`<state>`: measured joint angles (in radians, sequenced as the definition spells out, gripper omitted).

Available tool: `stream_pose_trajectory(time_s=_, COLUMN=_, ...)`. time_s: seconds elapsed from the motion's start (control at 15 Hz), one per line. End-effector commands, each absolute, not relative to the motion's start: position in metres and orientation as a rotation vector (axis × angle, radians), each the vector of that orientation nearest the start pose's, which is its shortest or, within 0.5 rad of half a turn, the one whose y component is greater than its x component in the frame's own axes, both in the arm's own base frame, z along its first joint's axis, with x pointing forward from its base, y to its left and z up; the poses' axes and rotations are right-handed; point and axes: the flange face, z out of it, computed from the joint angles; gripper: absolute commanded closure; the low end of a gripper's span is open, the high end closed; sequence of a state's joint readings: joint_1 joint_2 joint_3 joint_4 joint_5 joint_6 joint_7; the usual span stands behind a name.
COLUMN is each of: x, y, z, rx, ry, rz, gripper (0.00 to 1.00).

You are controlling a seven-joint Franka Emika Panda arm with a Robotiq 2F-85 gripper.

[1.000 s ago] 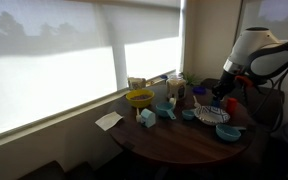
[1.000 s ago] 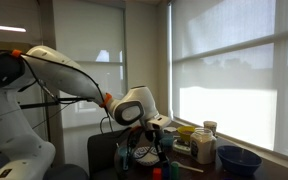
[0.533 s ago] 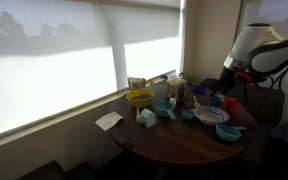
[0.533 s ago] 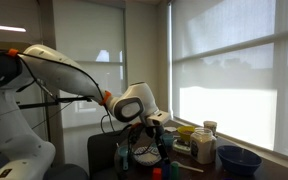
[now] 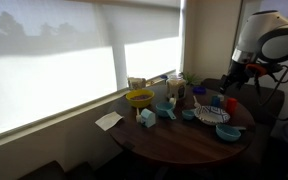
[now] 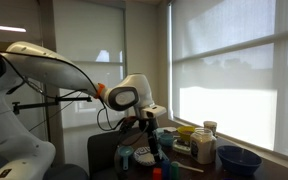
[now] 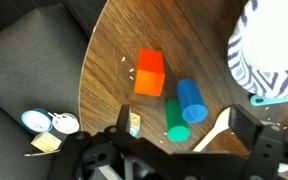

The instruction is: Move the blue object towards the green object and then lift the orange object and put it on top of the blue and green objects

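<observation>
- My gripper (image 7: 179, 112) stands wide, its two fingers spread far apart with nothing held between them.
- In both exterior views it hangs above the round wooden table (image 7: 112, 45), not touching anything on it (image 5: 231, 82) (image 6: 149, 122).
- In the wrist view, straight below the gap between the fingers, I see the green object (image 7: 176, 121) lying on the wood.
- The blue object (image 7: 191, 99) lies against the green one, side by side with it.
- The orange object (image 7: 149, 73) sits on the table just beside the blue one; I cannot tell whether they touch.
- A pale flat stick (image 7: 212, 133) lies near the green piece.
- Farther out, a blue-patterned white bowl (image 7: 269, 40) sits on the table, well apart from the three pieces.
- Off the table's edge, two small round lids (image 7: 36, 120) rest on a dark surface.
</observation>
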<state>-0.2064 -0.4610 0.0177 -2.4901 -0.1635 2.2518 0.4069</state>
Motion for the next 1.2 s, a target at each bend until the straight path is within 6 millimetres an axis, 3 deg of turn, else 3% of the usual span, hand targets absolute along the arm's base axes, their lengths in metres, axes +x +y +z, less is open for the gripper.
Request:
stream_pose_trajectory(time_s=0.0, x=0.401, y=-0.097, z=0.474, rx=-3.219, ry=0.836, rz=-0.294, gripper=0.0)
stream_pose_trajectory(time_s=0.47, x=0.395, y=-0.108, z=0.45, rx=-3.192, ry=0.828, rz=-0.211, gripper=0.0)
stream_pose_trajectory(time_s=0.8, x=0.396, y=-0.113, z=0.439, rx=-3.16, ry=0.856, rz=-0.251, gripper=0.02)
stream_pose_trajectory(time_s=1.0, x=0.397, y=-0.116, z=0.434, rx=-3.145, ry=0.864, rz=-0.277, gripper=0.1)
stream_pose_trajectory(time_s=1.13, x=0.399, y=-0.117, z=0.431, rx=-3.127, ry=0.87, rz=-0.306, gripper=0.27)
